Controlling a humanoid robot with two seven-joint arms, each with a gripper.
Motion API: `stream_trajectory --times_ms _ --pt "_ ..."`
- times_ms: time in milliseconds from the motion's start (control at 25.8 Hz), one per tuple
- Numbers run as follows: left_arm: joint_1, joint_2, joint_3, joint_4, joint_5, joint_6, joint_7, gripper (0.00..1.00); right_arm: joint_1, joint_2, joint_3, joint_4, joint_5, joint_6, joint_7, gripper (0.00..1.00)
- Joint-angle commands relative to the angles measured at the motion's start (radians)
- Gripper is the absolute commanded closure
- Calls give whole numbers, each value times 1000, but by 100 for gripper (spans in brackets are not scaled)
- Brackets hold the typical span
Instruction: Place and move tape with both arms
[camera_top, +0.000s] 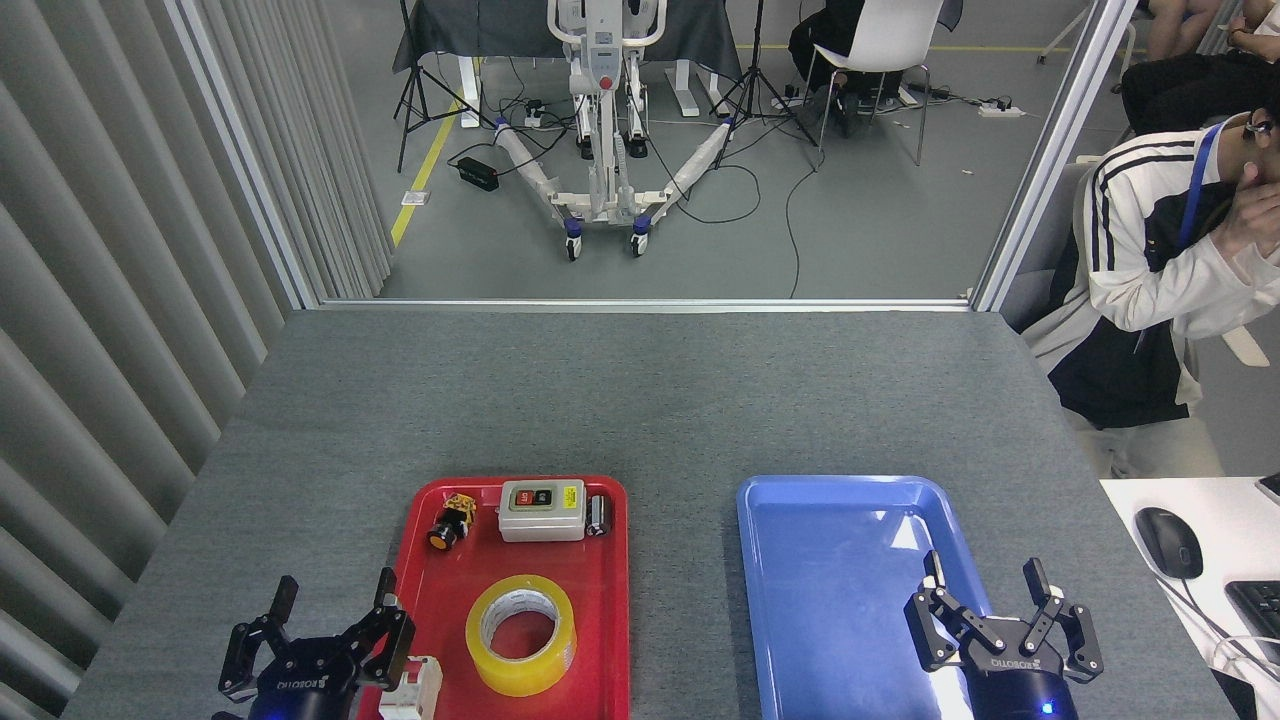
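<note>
The tape (521, 634), a yellow translucent roll with a white printed core, lies flat in the near half of a red tray (612, 640). My left gripper (333, 612) is at the bottom left, over the tray's left edge and a hand's width left of the roll; its black fingers are spread open around nothing. My right gripper (988, 582) hovers over the near right part of a blue tray (830, 570), fingers spread open and empty.
At the red tray's back lie a grey switch box (541, 509), a small yellow-and-black button part (451, 523) and a dark cylinder (598, 515). A small white-and-red block (415, 690) sits beside my left gripper. A person (1150, 270) sits off the table's right.
</note>
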Motion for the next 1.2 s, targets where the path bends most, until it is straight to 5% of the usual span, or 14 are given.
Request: stream_trajectory --times_ms 0,232,658,1162 --pt "0 -11 15 1 0 6 3 0 1 1 0 0 1 0 -1 1" --pt "0 -17 18 -25 0 105 3 0 1 1 0 0 1 1 -1 1" --pt "-23 31 7 -19 18 -5 -10 0 0 -1 0 2 1 1 -1 1" --pt "-23 21 5 -16 14 -11 -16 0 -2 1 0 2 1 1 -1 1"
